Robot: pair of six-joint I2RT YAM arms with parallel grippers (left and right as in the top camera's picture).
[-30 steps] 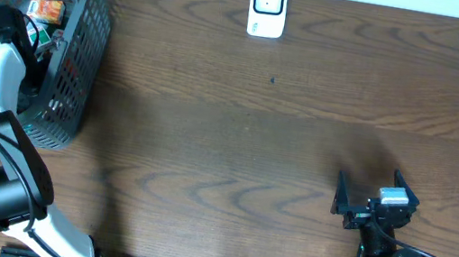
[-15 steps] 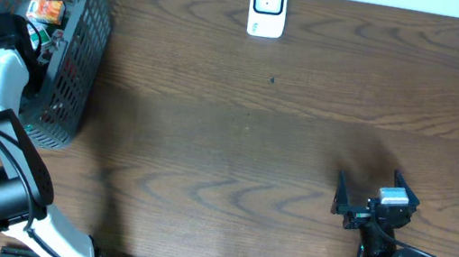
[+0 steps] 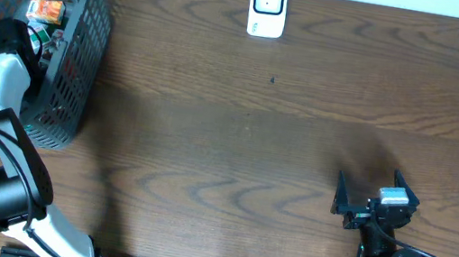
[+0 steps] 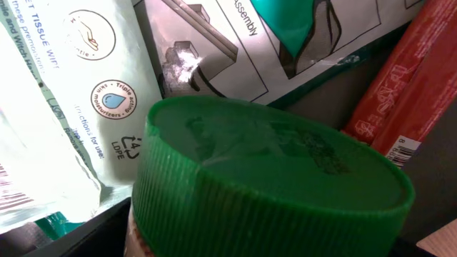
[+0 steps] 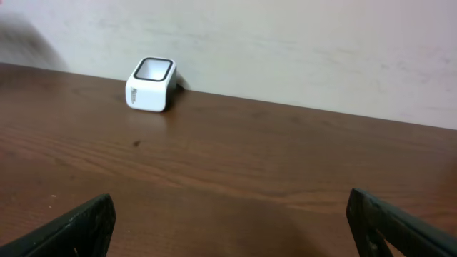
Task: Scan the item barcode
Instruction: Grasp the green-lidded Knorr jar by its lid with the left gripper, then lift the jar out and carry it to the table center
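1. Step in hand: fetching an item from the basket (image 3: 68,77). Nothing has reached the scanner (image 3: 267,6) yet, so the scan itself is not begun.
2. The left gripper (image 3: 36,39) is reached down inside the basket at the table's far left. Its fingers stand spread.
3. The left wrist view is filled by a green ribbed lid (image 4: 264,178), seen very close and slightly tilted. It is probably the item being sought, though that is a judgement.
4. Around the lid lie a white tissue pack (image 4: 64,107) to the left, a printed carton (image 4: 285,43) behind, and a red packet (image 4: 407,93) to the right, all crowded together.
5. The right gripper (image 5: 228,228) waits near the front right of the table (image 3: 253,150), fingers spread wide with nothing between them. It is well apart from both basket and scanner.
6. The scanner stands at the far edge, mid-table, its window facing up.
7. The next move calls for a firm hold around the lid, then a straight lift clear of the neighbouring packs and the basket wall. After that comes a carry to the scanner, barcode turned toward the window (no barcode is visible on the jar from here).
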